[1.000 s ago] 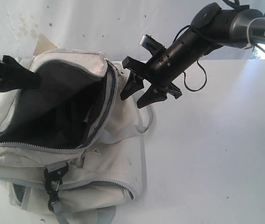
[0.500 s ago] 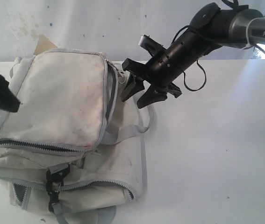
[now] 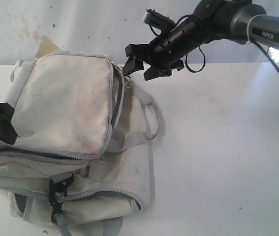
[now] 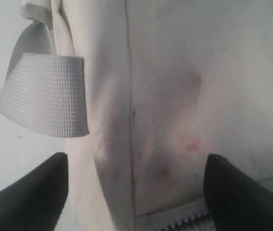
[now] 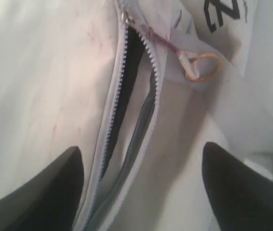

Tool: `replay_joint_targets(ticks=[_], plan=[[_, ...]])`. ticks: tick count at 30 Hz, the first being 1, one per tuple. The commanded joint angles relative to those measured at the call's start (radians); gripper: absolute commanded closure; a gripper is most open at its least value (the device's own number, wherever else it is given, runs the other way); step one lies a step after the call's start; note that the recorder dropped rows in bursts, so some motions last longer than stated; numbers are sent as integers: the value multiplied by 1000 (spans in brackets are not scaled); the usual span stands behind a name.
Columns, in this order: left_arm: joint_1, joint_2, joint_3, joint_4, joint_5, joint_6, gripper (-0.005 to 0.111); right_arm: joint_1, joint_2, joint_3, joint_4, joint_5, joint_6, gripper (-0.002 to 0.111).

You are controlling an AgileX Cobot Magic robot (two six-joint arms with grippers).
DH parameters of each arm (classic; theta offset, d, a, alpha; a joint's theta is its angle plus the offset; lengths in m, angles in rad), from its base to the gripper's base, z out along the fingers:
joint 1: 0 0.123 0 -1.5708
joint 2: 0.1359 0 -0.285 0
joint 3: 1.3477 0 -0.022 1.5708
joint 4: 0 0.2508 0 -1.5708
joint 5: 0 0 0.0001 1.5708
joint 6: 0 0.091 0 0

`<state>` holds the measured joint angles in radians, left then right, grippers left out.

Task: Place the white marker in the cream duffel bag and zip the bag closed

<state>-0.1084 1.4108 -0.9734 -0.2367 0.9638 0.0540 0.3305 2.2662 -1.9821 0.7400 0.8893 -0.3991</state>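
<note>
Marker unseen by us, presumably inside the bag [image 3: 60, 108]. Our right gripper [image 3: 138, 71] hangs wide and empty over the gaping zip [image 5: 126, 96] at two o'clock, likely to catch its pull [image 5: 201, 66]. The left gripper [image 4: 136, 192], spread wider and empty at nine o'clock, could brace.

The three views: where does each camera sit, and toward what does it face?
Exterior: off the table, raised, looking down on the bag; shows the right arm, right claw and left claw.
Left wrist: on the left arm, facing bag cloth and a strap; two open fingers show.
Right wrist: on the right arm, facing the open zipper; two open fingers show.
Shared: exterior and right wrist both show that zipper.
</note>
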Motion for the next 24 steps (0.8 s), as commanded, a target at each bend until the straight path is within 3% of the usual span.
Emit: replay_joint_targets(ticks=[1,10,20,24], plan=[[-4,35,1,-23,-14,6,18,5,39,-9,112,-128,-79,43],[-4,68,74,-35,-149,13,18,74,113,-9,123,-200,-103,43],[-4,68,78,-35,-179,17,18,78,152,-9,180,-172,-101,43],[-4,68,78,-35,-179,17,18,78,152,-11,254,-134,-114,50]])
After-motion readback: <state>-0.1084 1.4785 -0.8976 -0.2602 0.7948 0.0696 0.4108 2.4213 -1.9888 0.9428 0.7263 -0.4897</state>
